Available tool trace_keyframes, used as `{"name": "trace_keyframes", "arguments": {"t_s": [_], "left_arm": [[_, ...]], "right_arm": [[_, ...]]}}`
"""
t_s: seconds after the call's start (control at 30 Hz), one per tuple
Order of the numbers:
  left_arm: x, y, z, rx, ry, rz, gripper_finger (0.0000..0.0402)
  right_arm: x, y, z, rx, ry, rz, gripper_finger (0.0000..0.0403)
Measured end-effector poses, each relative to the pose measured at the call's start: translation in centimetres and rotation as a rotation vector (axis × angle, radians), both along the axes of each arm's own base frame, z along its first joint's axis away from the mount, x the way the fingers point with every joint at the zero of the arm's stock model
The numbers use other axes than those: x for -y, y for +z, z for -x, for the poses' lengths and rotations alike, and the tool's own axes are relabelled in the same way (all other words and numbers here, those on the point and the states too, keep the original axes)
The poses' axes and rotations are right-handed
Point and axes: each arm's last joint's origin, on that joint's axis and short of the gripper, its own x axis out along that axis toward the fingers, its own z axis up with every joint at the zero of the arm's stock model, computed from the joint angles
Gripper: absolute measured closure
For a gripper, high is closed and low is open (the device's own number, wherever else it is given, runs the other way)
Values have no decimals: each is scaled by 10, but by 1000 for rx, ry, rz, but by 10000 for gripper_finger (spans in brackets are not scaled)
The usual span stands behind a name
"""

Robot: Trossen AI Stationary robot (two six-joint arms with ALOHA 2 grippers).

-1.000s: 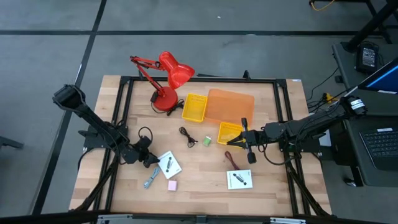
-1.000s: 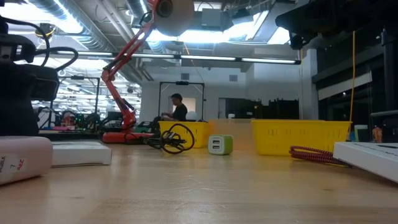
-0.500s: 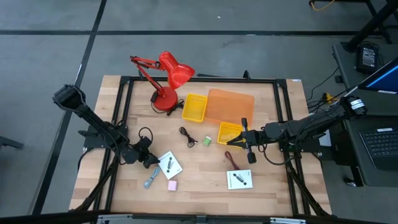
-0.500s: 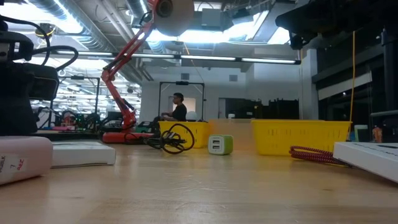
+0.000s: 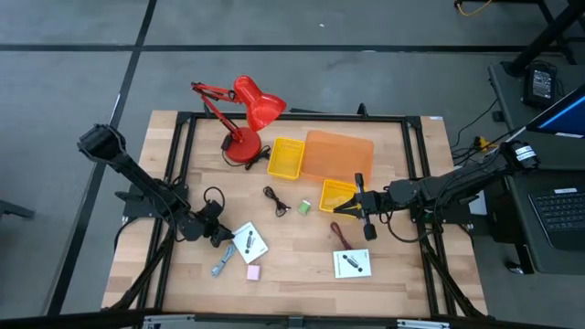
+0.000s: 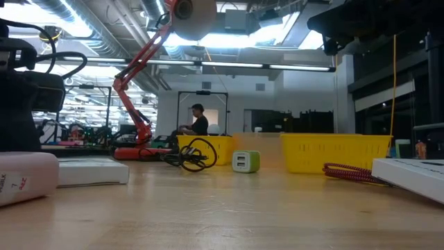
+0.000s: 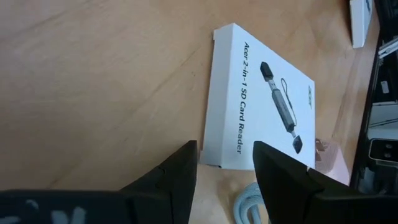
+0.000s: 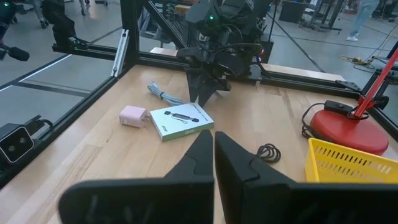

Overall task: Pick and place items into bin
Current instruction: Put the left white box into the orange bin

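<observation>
My left gripper hangs open, low over the near-left part of the table. Its fingers stand on either side of one end edge of a white card box that lies flat; I cannot tell whether they touch it. A bluish-grey cable and a pink block lie beside it. My right gripper is shut and holds nothing that shows, just near of a small yellow bin. A maroon cord, second card, green block and black cable lie loose.
A red desk lamp stands at the far left, beside a yellow bin and a larger orange bin. A black frame runs round the tabletop. Bare wood lies between the green block and the near cards. A person sits far behind the table.
</observation>
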Motion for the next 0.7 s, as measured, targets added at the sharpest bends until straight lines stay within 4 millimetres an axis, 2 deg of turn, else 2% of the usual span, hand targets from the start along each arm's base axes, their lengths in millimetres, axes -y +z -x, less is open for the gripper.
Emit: {"name": "trace_keyframes", "arguments": {"t_s": [0.23,0.5,0.7], "left_arm": [[1,-6,0,-47,-48,-31,282],[1,-7,1,-63,-74,-44,281],[1,-8,2,-99,-88,-27,325]], "right_arm": [[0,0,0,0,0,0,402],[0,0,0,0,0,0,402],[0,0,0,0,-1,0,402]]}}
